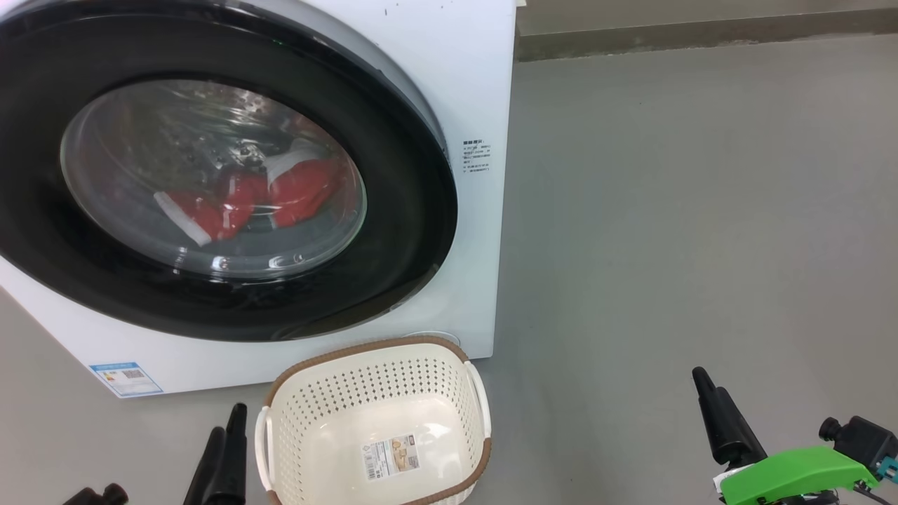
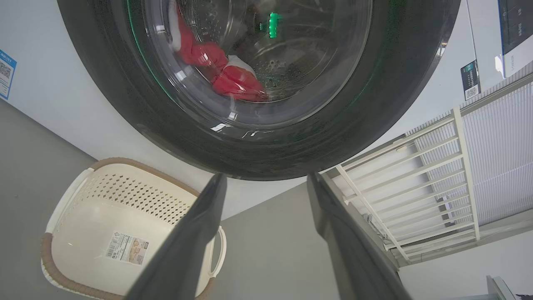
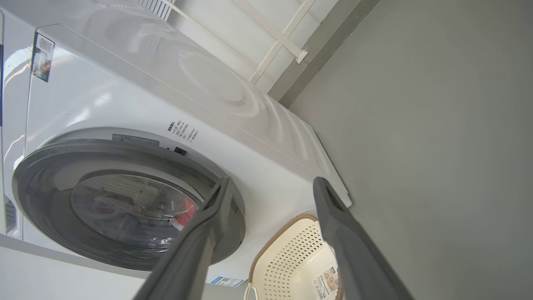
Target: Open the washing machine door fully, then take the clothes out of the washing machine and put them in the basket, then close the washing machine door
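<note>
The white washing machine (image 1: 477,84) stands at the left on the floor. Its round washing machine door (image 1: 393,231), with a black rim, lies against the front. Through the glass I see the red clothes (image 1: 295,189) with white trim in the drum. The empty cream basket (image 1: 365,347) sits on the floor just below the door. My left gripper (image 1: 228,428) hangs left of the basket, open and empty; the left wrist view has its fingers spread below the door (image 2: 125,104), with the clothes (image 2: 233,79) and basket (image 2: 137,191) beyond. My right gripper (image 1: 765,400) is open and empty, well right of the basket (image 3: 291,250).
Grey floor (image 1: 666,210) stretches to the right of the machine up to a dark skirting strip (image 1: 701,35). A blue sticker (image 1: 126,379) marks the machine's lower left corner. In the left wrist view a white barred frame (image 2: 416,187) stands beside the machine.
</note>
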Motion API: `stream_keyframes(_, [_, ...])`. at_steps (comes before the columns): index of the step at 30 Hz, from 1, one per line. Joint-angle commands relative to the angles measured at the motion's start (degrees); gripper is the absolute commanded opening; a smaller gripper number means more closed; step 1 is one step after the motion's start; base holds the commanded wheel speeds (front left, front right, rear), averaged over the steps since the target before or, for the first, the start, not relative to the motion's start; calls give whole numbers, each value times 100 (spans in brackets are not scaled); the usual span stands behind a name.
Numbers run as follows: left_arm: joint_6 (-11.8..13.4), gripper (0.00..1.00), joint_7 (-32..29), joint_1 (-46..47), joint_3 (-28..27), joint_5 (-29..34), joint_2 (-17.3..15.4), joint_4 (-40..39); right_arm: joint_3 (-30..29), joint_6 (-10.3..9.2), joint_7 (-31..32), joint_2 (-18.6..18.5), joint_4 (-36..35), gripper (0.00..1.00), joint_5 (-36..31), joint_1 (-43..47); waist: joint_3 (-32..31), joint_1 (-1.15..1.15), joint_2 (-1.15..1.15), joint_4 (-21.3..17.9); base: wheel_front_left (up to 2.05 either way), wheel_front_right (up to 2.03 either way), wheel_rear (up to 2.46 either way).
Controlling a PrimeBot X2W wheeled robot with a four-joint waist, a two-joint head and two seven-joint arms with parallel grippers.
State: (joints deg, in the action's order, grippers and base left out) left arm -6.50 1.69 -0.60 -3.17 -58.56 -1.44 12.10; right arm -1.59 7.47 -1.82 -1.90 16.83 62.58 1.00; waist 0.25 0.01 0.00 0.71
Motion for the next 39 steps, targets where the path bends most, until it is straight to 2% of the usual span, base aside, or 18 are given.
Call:
stream_keyframes(1, [40,100,73,11,-53,201,-83,-183,78,1,-73,-83,-167,100,-232,-91,-1,-1,0,-4,0,0,0])
stream_keyframes(24, [31,100,482,-118,-92,1731,-103,-360,314,1,-477,-66,-292,100,-1700,20,37,-1,0,-30,0,0,0])
stream_keyframes(39, [-8,100,720,-237,-146,2536,-114,-403,321,2,-713,-71,-426,100,-2432,132,25,-1,0,-26,0,0,0])
